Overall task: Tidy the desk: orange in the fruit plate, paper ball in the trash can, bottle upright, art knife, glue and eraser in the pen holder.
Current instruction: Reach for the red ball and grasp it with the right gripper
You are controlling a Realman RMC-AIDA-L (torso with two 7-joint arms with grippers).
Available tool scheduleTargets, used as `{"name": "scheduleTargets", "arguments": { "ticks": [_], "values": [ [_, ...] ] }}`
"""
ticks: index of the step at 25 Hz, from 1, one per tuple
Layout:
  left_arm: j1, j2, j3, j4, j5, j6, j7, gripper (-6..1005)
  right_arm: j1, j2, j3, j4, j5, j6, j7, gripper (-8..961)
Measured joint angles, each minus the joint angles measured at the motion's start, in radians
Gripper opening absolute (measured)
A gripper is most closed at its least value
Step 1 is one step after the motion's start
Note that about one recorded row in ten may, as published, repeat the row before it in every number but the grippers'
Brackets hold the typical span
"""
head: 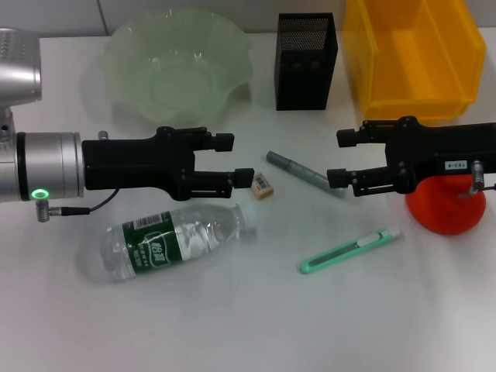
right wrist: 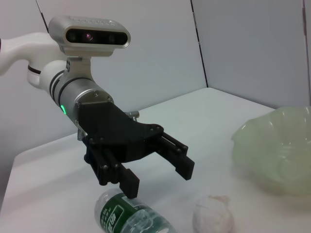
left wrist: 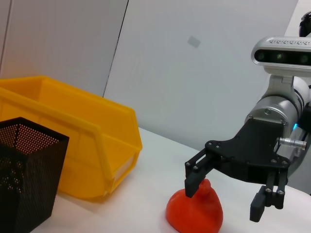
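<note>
Head view, nearest the camera: the bottle (head: pixel 174 242) is lying on its side on the desk (head: pixel 256 333), cap pointing toward the robot's right, so it's not upright yet. Just right of it the art knife (head: pixel 350 250) is lying flat. The left gripper (head: pixel 239 160) is hovering above the bottle's cap end w/ fingers spread, nothing in them; you're probably looking at a staging pose for the bottle or the eraser (head: pixel 263 185), which is sitting just off its lower fingertip. The glue (head: pixel 303 172) is lying btwn the two grippers. The right gripper (head: pixel 342 159) is also released and empty, its arm passing over the orange (head: pixel 449 204), hiding part of it. Farther back: fruit plate (head: pixel 178 66), pen holder (head: pixel 306 60), both looking empty, and the trash can (head: pixel 411 54) w/ no paper ball showing inside.

Left wrist view: you're seeing the right gripper (left wrist: pixel 226 191) w/ jaws apart, one fingertip in front of the orange (left wrist: pixel 194 211); can't tell if touching. Pen holder (left wrist: pixel 29 179) and trash can (left wrist: pixel 73 141) are standing side by side.

Right wrist view: the left gripper (right wrist: pixel 158 175) is hanging released over the bottle (right wrist: pixel 131 216). A pale crumpled lump, likely the paper ball (right wrist: pixel 213 216), is resting btwn the bottle and fruit plate (right wrist: pixel 277 150).
</note>
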Motion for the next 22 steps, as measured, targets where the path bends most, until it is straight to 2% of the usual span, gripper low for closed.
{"name": "scheduleTargets", "arguments": {
  "ticks": [18,21,22],
  "values": [
    [0.003,0.003,0.005,0.000,0.002,0.008,-0.008,784,0.004,-0.007,0.000,-0.006,-0.004,-0.010,0.030,800],
    [0.007,0.002,0.005,0.000,0.002,0.009,-0.009,784,0.013,-0.009,0.000,-0.057,-0.043,-0.016,0.109,801],
    [0.008,0.002,0.005,0.000,0.002,0.009,-0.009,784,0.024,-0.010,0.001,-0.112,-0.095,-0.036,0.191,801]
  ]
}}
